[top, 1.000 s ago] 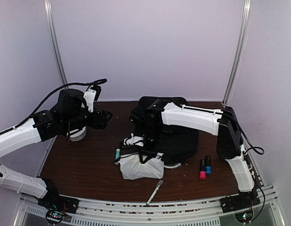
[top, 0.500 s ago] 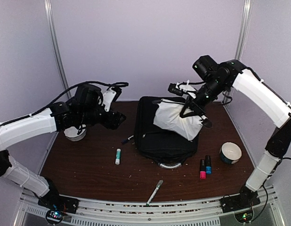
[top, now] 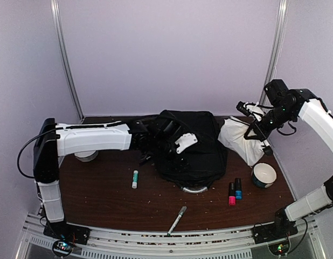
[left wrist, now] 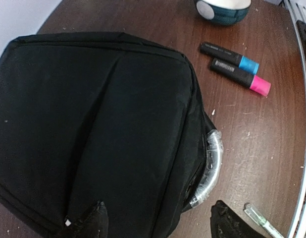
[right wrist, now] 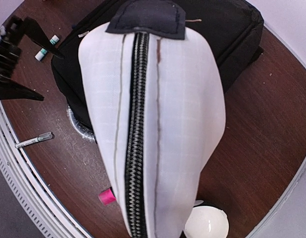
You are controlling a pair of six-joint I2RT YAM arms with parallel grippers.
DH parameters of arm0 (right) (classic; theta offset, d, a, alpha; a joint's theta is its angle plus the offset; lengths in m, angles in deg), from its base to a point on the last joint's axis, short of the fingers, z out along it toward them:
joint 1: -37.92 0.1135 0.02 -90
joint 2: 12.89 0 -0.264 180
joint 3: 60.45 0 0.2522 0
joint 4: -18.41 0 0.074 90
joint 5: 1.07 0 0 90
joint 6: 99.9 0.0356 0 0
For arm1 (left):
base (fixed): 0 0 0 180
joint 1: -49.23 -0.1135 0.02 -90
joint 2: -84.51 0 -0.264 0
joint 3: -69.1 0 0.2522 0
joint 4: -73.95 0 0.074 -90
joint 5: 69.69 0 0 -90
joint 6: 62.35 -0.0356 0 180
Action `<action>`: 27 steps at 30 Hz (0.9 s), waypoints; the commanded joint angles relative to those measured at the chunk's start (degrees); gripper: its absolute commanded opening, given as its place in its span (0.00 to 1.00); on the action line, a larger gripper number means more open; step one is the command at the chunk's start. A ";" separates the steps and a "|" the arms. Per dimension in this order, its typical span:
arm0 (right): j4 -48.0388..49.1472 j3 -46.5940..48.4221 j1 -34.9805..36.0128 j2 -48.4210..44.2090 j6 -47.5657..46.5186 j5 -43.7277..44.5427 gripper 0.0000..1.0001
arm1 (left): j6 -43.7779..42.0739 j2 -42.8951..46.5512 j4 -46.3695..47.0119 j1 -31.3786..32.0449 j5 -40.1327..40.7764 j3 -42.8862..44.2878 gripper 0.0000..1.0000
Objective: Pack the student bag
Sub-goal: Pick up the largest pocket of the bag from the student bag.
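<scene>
Packing stage: early; white pouch (top: pixel 239 139) not yet inside.
Student bag (top: pixel 199 156): lying flat at worktop (top: pixel 102 189) centre.
Right tool (top: pixel 257 129): clenched on the pouch, raised at the bag's 3 o'clock, judged so the opening is unobstructed.
Left tool (left wrist: pixel 160 225): released, fingers (left wrist: pixel 96 223) spread over the bag panel, probably to open it.

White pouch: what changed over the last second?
The right gripper picked the white pouch up from in front of the student bag, lifted it over the bag, and now holds it to the bag's right. The left gripper, open, swung in over the bag. Bag, highlighters, glue stick and pen stayed put.
</scene>
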 commanded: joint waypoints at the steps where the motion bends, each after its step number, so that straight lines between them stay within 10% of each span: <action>1: 8.69 -3.50 -2.33 -6.27 2.90 -2.96 0.00 | -4.41 -6.19 -7.75 -0.09 -2.20 5.94 0.73; 13: 9.88 -7.54 -2.79 -7.51 3.92 -4.71 0.00 | -11.32 -10.95 -16.86 1.82 14.27 8.57 0.66; 24: 7.60 -6.09 -2.91 -8.50 3.34 -4.97 0.00 | -9.25 -12.68 -15.06 1.82 19.27 13.33 0.04; 27: 4.51 -5.20 -2.90 -9.93 0.32 -9.92 0.00 | -8.89 -11.18 -14.31 1.73 19.47 13.71 0.00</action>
